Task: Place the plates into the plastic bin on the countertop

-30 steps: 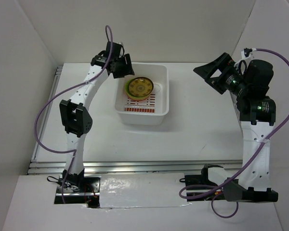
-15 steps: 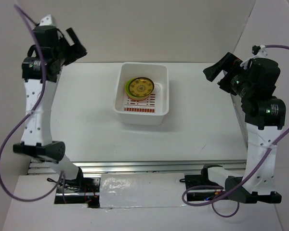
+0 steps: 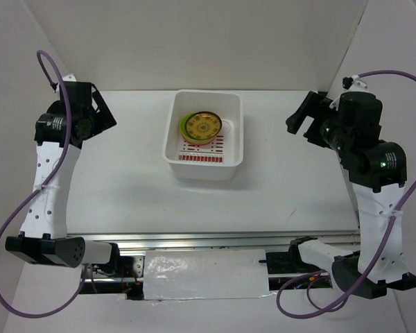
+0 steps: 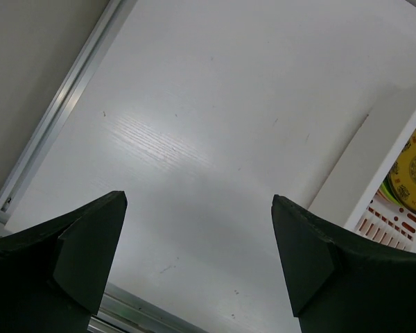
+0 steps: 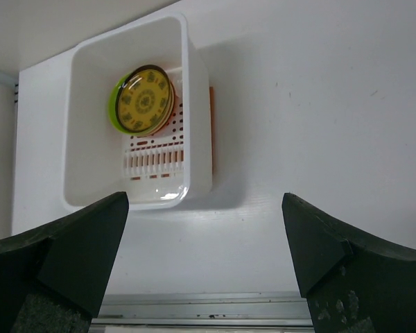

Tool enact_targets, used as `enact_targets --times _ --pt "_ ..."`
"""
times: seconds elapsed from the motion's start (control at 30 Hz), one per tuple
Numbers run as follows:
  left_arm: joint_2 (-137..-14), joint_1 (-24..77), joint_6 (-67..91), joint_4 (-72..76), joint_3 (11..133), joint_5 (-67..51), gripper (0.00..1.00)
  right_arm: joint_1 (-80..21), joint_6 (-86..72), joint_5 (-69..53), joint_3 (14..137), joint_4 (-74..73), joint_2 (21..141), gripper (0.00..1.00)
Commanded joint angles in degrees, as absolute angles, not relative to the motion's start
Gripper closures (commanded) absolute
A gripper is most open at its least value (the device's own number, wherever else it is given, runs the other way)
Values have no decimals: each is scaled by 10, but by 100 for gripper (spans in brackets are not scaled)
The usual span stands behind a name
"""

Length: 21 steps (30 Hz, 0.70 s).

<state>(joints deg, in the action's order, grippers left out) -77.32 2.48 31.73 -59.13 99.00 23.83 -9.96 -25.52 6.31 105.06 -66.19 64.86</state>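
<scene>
The left jaws and right jaws stand fully apart, empty, above the counter (image 3: 125,173); plates (image 3: 202,127) lie stacked in the bin (image 3: 204,171), upper centre.

White-and-black L arm (image 3: 47,177) stands at L side, elbow link low near base, forearm rising steeply to wrist. Black two-finger L gripper (image 3: 100,114) points inward & down, jaws wide apart, nothing btwn them; wrist view shows dark wedge fingers (image 4: 83,250) spread, gap empty. White-and-black R arm (image 3: 378,208) upright at R side, wrist bent inward. Black two-finger R gripper (image 3: 304,119) likewise gaping, holding nothing; its fingers (image 5: 76,250) splayed toward frame edges. Grippers well apart.
</scene>
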Motion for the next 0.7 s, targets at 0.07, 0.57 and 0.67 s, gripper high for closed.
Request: enact_targets --times 0.07,0.57,0.67 --pt "-710 29 316 -604 966 269 1 -115 -239 131 1089 -703 602 0" --pt "-613 83 324 -607 867 381 1 -126 -229 156 1028 -688 527 0" --pt "-613 82 328 -605 865 381 1 -130 -229 157 1028 -688 527 0"
